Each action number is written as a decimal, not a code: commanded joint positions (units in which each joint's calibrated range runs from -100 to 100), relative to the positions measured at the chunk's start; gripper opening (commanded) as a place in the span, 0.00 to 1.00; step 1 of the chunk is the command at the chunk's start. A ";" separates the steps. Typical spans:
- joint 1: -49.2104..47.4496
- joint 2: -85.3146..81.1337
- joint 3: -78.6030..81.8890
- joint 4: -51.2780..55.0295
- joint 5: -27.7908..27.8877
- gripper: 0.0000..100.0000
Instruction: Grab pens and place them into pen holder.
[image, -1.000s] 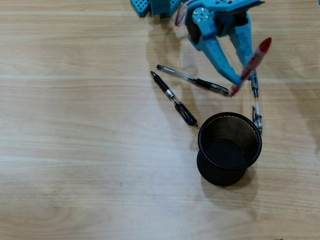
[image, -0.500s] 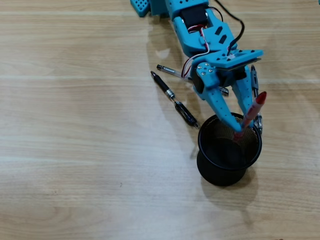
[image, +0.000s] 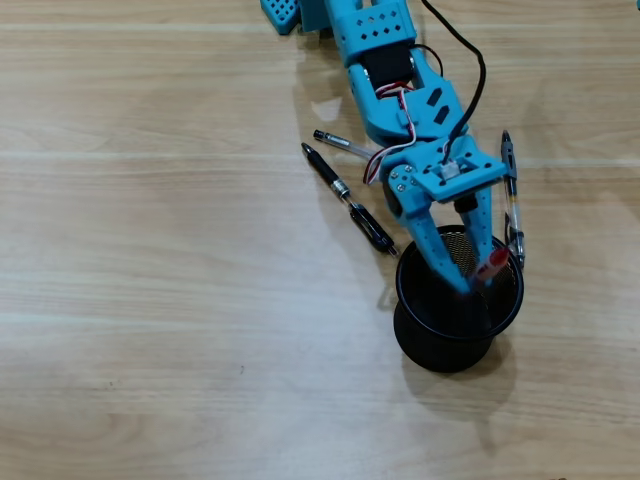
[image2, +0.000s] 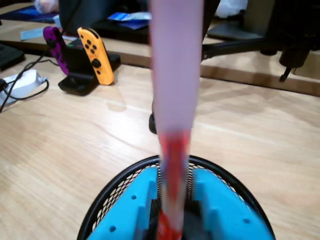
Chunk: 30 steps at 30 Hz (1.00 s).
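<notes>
Blue gripper (image: 477, 283) lowered into the mouth of the black wire-mesh pen holder (image: 412, 330), fingers opened, letting go of the red pen (image: 491, 266), as seen in the overhead view. In the wrist view, same red pen (image2: 175, 100) loose between the two blue fingers (image2: 127, 212), standing up very close to the lens and blurred, clear barrel above and red part with a spring lower down. Mesh rim of the pen holder (image2: 107, 195) curving around the fingers in this view, so gripper tips and lower end of the pen inside the cup. Other contents of the cup not possible to tell, inside is dark and covered by the fingers.

Still outside the holder, on the wooden table (image: 150, 300): one black pen (image: 348, 199) lying diagonal at left of the arm, lower end near the cup rim but apart from it; second black pen (image: 335, 141) partly hidden under the arm; grey-blue pen (image: 511, 195) lying almost vertical at right of the arm, its lower end just beside the cup rim.

Far on the table in the wrist view, purple and orange game controllers (image2: 92, 55) on a black stand
</notes>
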 joint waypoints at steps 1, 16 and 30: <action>0.77 -1.69 -0.36 -1.02 0.00 0.16; 4.67 -26.98 21.00 10.86 0.36 0.11; 8.21 -49.91 22.89 61.57 11.23 0.02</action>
